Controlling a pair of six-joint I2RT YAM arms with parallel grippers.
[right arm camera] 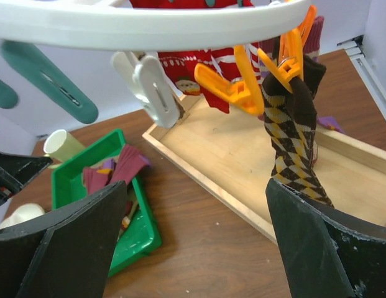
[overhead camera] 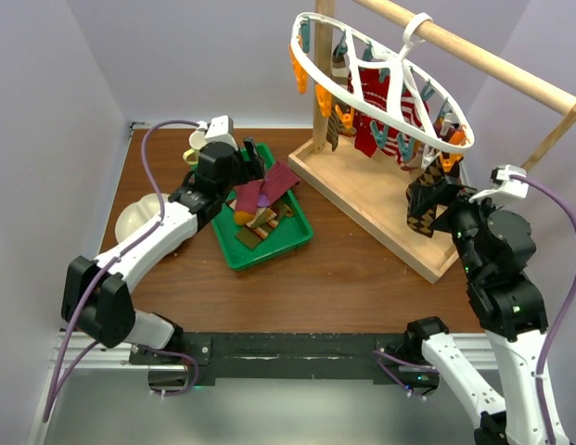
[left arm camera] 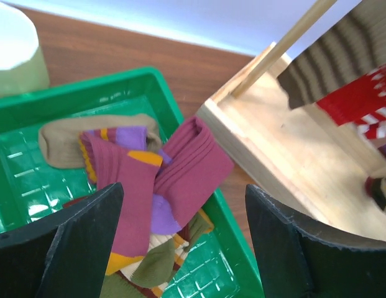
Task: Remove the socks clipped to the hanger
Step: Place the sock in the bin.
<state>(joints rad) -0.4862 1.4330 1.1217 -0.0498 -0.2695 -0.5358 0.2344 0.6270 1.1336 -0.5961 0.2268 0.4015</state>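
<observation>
Colours: hanger (right arm camera: 149,25) white. Orange clip (right arm camera: 233,87), teal clip (right arm camera: 50,81), white clip (right arm camera: 152,87). Argyle sock (right arm camera: 295,149) at hanger's 4 o'clock: dark brown, yellow-cream diamonds. Red sock (overhead camera: 403,113): white stripes. Tray (left arm camera: 87,93) green. Magenta sock (left arm camera: 193,164): ribbed, purple and yellow bands. Tan sock (left arm camera: 59,146) plain. Worktop (overhead camera: 362,278) brown woodgrain.

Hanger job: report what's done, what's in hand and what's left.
Done: several socks lie in the green tray, the open left gripper above them. In hand: nothing held; the open right gripper sits by the argyle sock on an orange clip. Left: that sock and the red socks clipped to the hanger.
</observation>
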